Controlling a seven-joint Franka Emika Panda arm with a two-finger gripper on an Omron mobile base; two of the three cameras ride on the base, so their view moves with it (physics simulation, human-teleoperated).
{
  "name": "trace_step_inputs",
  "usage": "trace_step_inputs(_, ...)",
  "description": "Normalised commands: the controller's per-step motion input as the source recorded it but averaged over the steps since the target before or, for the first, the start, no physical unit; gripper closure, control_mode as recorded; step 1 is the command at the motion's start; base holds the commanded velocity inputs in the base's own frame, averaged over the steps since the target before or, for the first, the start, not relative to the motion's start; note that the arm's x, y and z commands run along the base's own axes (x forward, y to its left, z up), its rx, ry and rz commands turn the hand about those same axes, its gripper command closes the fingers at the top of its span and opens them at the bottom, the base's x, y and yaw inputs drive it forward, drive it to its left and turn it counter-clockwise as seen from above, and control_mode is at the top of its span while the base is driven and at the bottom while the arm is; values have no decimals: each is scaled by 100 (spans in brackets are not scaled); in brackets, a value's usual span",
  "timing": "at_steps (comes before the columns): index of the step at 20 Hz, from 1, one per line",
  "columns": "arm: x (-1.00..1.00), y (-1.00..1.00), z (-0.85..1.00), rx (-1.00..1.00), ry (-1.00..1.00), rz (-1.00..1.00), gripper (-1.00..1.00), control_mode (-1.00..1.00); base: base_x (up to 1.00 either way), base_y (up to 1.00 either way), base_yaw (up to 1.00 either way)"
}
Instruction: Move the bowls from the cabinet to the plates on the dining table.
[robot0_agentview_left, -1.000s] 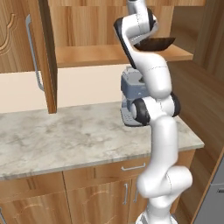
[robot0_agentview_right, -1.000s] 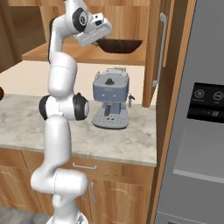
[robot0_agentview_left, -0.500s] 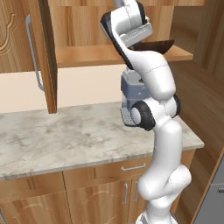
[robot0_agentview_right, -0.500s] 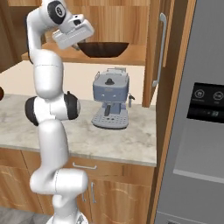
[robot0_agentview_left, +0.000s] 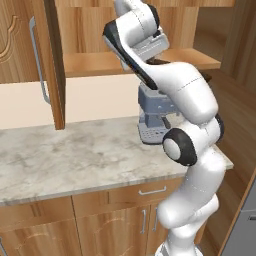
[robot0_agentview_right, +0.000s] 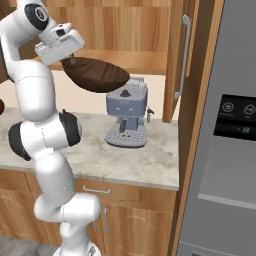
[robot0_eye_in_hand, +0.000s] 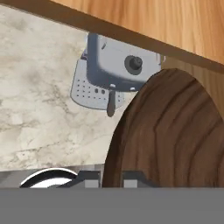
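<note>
Dark brown bowl held up in front of the open cabinet, above the coffee machine.
Your gripper pinches the bowl's rim; in the hand view both fingertips show at the bottom edge. In the left base view your arm covers nearly all of the bowl.

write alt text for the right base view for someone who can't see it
A white robot arm's end effector holds a dark brown wood-like bowl by its rim, tilted in the air in front of the open wooden wall cabinet and above a grey coffee machine on a marbled stone counter. A grey appliance with a dark panel stands at right.
</note>
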Motion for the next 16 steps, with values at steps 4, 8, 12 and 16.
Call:
trace_step_inputs(4, -100, 12, -37, 0, -22, 0, 100, -100, 0, 0, 0)
trace_step_inputs(8, -100, 1, -46, 0, -25, 6, 100, -100, 0, 0, 0)
trace_step_inputs(12, -100, 0, -40, 0, -24, 17, 100, -100, 0, 0, 0)
trace_step_inputs(16, -66, 0, -32, 0, -12, 43, 100, -100, 0, 0, 0)
